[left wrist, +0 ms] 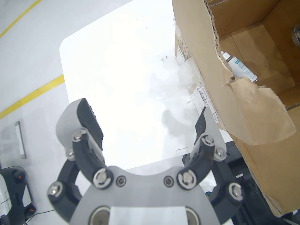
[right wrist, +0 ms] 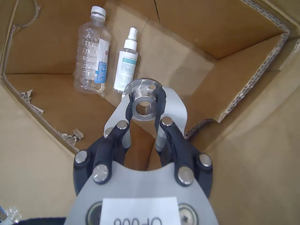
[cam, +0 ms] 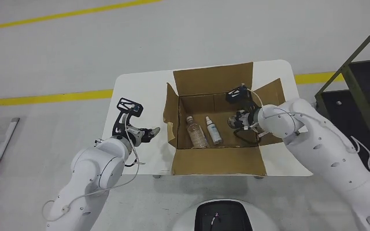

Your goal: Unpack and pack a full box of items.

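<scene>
An open cardboard box (cam: 217,161) stands on the white table (cam: 139,92). On its floor lie a clear plastic bottle (cam: 196,132) (right wrist: 91,52) and a small white spray bottle (cam: 213,130) (right wrist: 126,61) (left wrist: 238,66), side by side. My right gripper (right wrist: 144,105) (cam: 238,120) hangs inside the box over its right part, shut on a shiny metal flanged ring (right wrist: 143,101). My left gripper (left wrist: 143,120) (cam: 151,133) hovers open over bare table to the left of the box, with nothing between its fingers.
The box's flaps (cam: 214,78) are folded outward, and the left wall (left wrist: 211,47) has a torn edge. Yellow floor lines (cam: 52,97) run beyond the table. A dark green frame (cam: 347,75) stands to the right of the table.
</scene>
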### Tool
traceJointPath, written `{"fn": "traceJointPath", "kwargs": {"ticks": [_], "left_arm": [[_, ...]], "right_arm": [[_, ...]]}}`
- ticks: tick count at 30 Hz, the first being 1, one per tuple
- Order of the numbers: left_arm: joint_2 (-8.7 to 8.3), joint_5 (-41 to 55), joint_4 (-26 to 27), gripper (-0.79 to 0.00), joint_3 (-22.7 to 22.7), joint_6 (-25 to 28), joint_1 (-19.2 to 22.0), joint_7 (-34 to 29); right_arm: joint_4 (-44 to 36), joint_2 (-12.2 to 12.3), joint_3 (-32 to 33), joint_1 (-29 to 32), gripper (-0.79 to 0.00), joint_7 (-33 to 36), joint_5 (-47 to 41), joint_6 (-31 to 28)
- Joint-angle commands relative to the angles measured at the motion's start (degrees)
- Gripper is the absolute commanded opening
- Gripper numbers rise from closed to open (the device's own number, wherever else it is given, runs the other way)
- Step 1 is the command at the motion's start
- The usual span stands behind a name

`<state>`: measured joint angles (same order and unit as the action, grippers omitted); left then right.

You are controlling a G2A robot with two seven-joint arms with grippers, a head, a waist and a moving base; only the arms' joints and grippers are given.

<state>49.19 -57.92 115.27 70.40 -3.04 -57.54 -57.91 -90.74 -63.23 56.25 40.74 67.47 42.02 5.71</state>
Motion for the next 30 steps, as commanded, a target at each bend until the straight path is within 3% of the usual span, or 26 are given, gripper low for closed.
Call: {"fn": "traceJointPath", "kwargs": {"ticks": [1, 15, 30], "left_arm": [[0.0, 0.0, 0.0, 0.0, 0.0, 0.0, 0.0, 0.0], [0.0, 0.0, 0.0, 0.0, 0.0, 0.0, 0.0, 0.0], [0.0, 0.0, 0.0, 0.0, 0.0, 0.0, 0.0, 0.0]], "right_arm": [[0.0, 0.0, 0.0, 0.0, -0.785, 0.0, 0.0, 0.0], [1.7, -0.4, -0.5, 0.8, -0.785, -3.6, -1.6, -1.7], [24.6, -7.4, -14.8, -12.5, -0.785, -6.6, -4.9, -1.6]]}}
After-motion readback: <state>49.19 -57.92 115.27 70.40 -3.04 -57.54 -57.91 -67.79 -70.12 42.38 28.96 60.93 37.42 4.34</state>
